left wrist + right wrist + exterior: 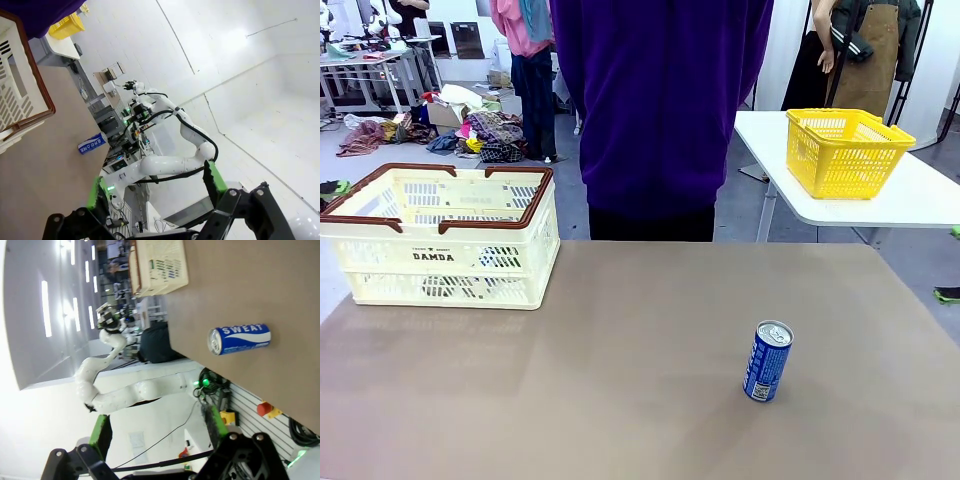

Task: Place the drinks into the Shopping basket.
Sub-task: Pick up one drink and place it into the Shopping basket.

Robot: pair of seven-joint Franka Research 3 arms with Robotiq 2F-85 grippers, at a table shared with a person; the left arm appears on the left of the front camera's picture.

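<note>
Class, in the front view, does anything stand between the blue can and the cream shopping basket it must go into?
Nothing visible does. The blue can stands upright at the right; bare tabletop runs from it to the cream basket at the far left. The person stands behind the far edge, off that path.

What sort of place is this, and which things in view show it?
Likely a robotics lab staging a shop: a white robot arm, a Shopping basket and drink can on the table, clothes heaped behind.
</note>
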